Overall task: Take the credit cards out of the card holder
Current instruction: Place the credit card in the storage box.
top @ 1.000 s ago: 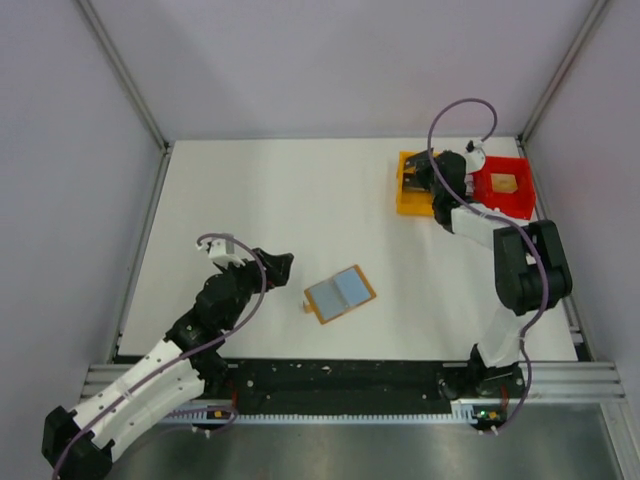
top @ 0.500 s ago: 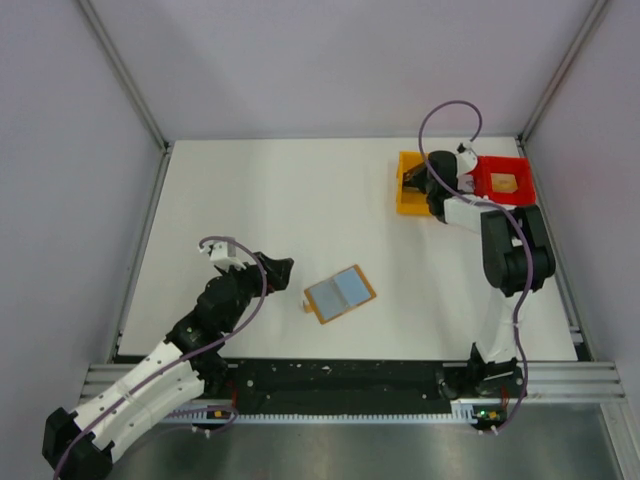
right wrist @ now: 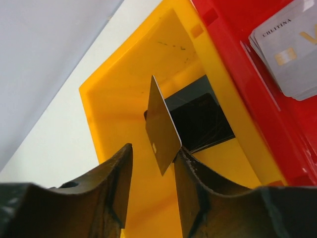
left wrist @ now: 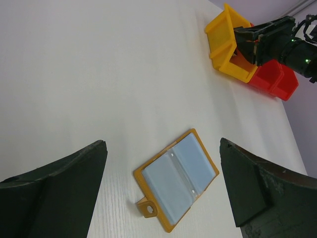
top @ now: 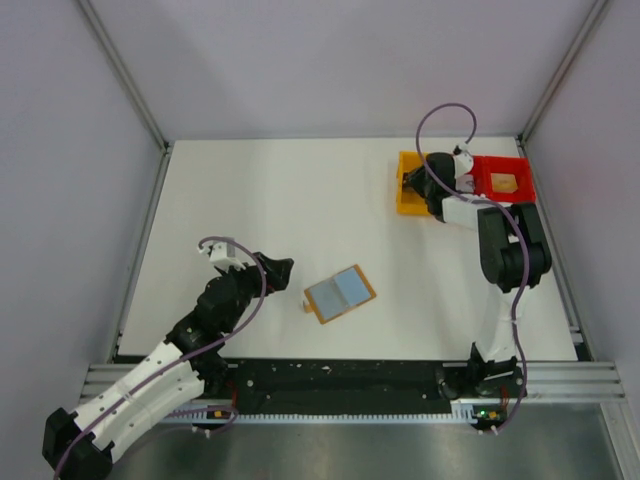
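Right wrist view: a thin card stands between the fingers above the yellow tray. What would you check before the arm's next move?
1. Right gripper open wider than the thin greyish card: ok.
2. Card free of the fingers: cannot tell; it stands tilted between them.
3. Card above the yellow plastic tray, not the red plastic tray: ok.
4. Left gripper open: ok.
5. Tan bifold card holder lies open, nothing touching it: ok.
6. More cards inside it: cannot tell.

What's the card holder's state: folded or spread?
Spread. The card holder lies flat on the table, both grey-blue inner panels facing up either side of the centre fold.
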Available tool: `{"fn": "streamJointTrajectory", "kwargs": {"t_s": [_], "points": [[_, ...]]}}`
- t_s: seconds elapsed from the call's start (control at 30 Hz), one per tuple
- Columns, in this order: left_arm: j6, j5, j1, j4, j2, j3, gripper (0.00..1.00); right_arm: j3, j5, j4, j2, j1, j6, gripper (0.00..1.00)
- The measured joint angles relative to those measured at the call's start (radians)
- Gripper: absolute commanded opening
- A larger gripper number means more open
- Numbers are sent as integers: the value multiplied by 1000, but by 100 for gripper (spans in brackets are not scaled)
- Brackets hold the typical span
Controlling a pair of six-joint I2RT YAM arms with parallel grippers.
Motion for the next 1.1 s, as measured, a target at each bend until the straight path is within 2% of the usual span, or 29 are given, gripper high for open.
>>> {"fn": "streamJointTrajectory", "kwargs": {"t_s": [0.3,0.63,0.9,1.1], "points": [[-21,19,0,-12,-2,0,99,-39,13,-104,-84,0,-68,71],[-42,92,0,-73,53,20,99,-113,26,-214,-401,32,-251,85],[-43,187,0,-176,240,91,96,-266,-48,-333,-628,279,-462,89],[-54,287,0,-195,357,105,88,-325,-111,-439,-673,478,-595,89]]}}
